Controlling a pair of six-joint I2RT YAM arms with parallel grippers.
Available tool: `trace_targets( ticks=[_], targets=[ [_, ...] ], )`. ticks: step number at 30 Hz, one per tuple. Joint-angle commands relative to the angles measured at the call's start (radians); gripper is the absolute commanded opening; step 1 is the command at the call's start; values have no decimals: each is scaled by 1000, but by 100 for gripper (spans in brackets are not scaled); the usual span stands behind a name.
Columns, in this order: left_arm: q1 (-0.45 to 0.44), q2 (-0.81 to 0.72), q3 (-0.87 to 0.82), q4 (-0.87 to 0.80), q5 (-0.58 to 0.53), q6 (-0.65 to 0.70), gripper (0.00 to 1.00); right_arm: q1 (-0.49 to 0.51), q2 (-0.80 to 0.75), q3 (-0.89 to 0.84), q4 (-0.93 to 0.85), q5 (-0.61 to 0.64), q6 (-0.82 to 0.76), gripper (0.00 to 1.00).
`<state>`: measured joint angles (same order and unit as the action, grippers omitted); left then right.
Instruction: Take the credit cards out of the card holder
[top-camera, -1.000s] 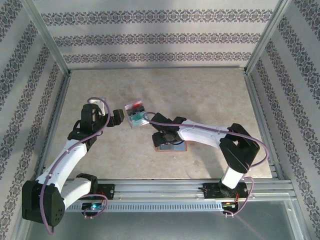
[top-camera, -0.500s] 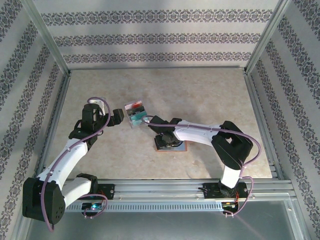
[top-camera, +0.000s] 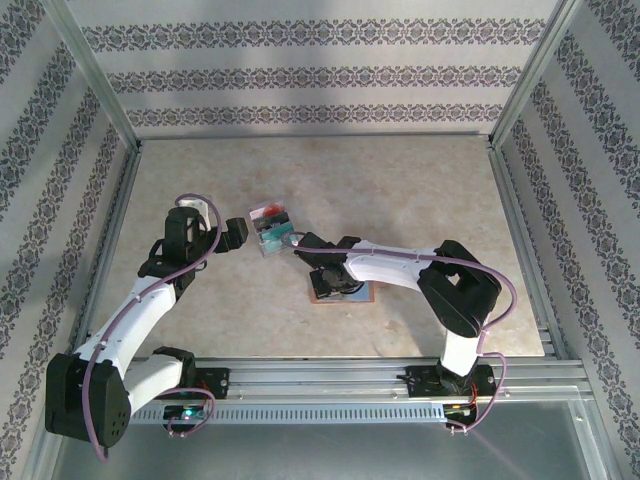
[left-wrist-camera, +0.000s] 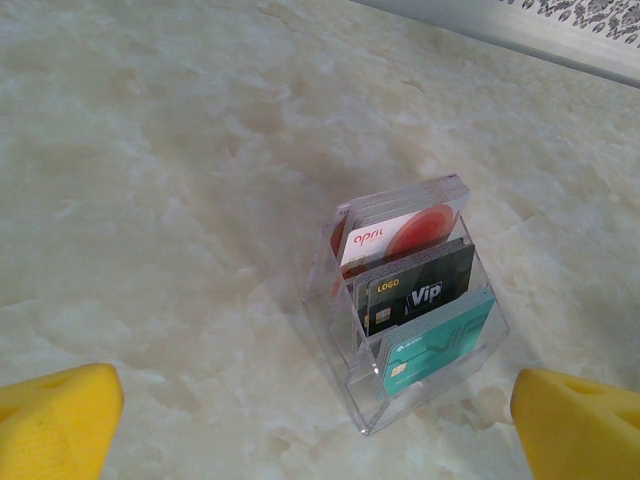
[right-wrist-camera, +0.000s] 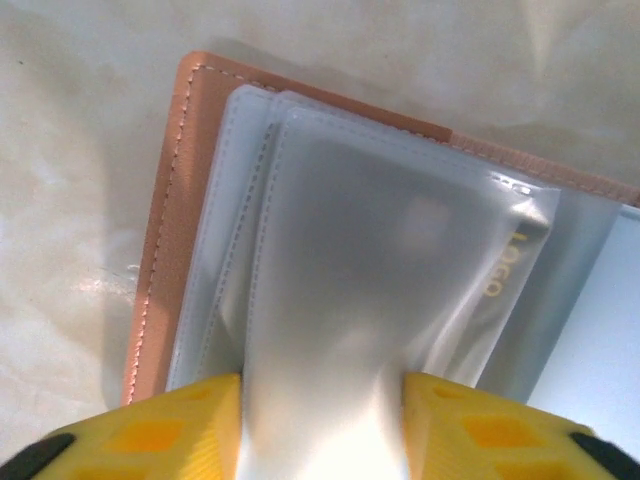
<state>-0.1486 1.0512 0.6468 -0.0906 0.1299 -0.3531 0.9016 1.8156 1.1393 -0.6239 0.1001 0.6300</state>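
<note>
Card holder (right-wrist-camera: 160, 250) lies open; the right claw (right-wrist-camera: 320, 430) is still closing in over the clear sleeves (right-wrist-camera: 380, 260), so card extraction looks underway. Left claw (left-wrist-camera: 318, 418) hangs spread wide.

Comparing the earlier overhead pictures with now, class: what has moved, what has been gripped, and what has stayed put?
The right arm folded in, its elbow swinging left toward the wallet. The right claw is closing over the clear sleeves of that wallet, with nothing gripped yet. The left arm, its open left claw, the card stand and the wallet stayed put.
</note>
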Motion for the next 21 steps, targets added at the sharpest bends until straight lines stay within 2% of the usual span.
trace_targets(
  ticks=[1,3,7,12,21],
  targets=[
    [8,-3,8,13,-1,-11,99,10,17,4,-35,29,9,39],
    [7,-6,12,10,2,-10,99,10,5,10,-42,43,7,35],
    [8,-17,18,1,4,-6,99,10,-32,12,-54,79,5,33],
    [8,-30,23,-12,2,0,99,6,-60,11,-74,127,7,41],
    [8,-55,34,-36,-6,12,99,-2,-95,-30,-96,180,28,43]
  ],
)
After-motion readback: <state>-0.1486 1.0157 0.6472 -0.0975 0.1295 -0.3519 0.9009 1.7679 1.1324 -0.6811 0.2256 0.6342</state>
